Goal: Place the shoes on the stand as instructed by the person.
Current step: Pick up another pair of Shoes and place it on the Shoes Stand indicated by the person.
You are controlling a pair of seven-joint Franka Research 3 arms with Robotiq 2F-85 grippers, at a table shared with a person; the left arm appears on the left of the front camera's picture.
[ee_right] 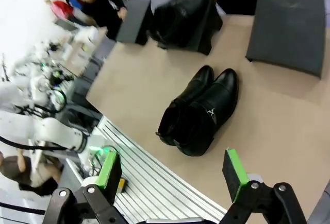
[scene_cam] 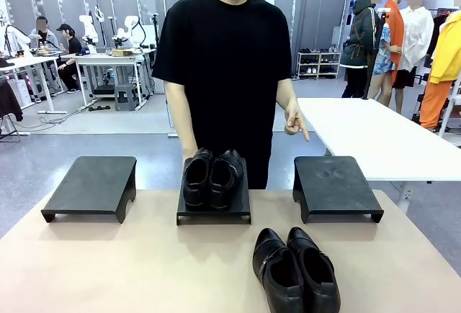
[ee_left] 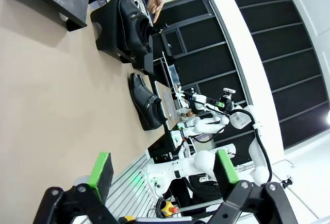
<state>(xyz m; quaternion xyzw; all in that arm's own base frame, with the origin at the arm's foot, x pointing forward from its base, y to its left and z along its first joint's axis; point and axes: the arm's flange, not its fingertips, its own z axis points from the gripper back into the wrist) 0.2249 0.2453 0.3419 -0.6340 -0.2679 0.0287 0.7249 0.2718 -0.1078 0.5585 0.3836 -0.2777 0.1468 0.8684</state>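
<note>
One pair of glossy black shoes (scene_cam: 212, 178) sits on the middle black stand (scene_cam: 214, 211). A second pair, with a buckle strap (scene_cam: 295, 270), lies on the tan table near its front edge, right of centre; it appears as the buckle pair (ee_right: 198, 112) in the right wrist view and as the buckle pair (ee_left: 145, 102) in the left wrist view. The person (scene_cam: 223, 61) in a black T-shirt stands behind the table, one hand (scene_cam: 294, 120) pointing a finger down toward the right stand (scene_cam: 335, 183). My left gripper (ee_left: 162, 168) is open and high above the table. My right gripper (ee_right: 172, 170) is open above the table's front edge.
A bare black stand (scene_cam: 94, 185) sits at the back left and another at the back right. A white table (scene_cam: 382, 137) stands behind to the right. The tan tabletop (scene_cam: 108, 270) is free at front left.
</note>
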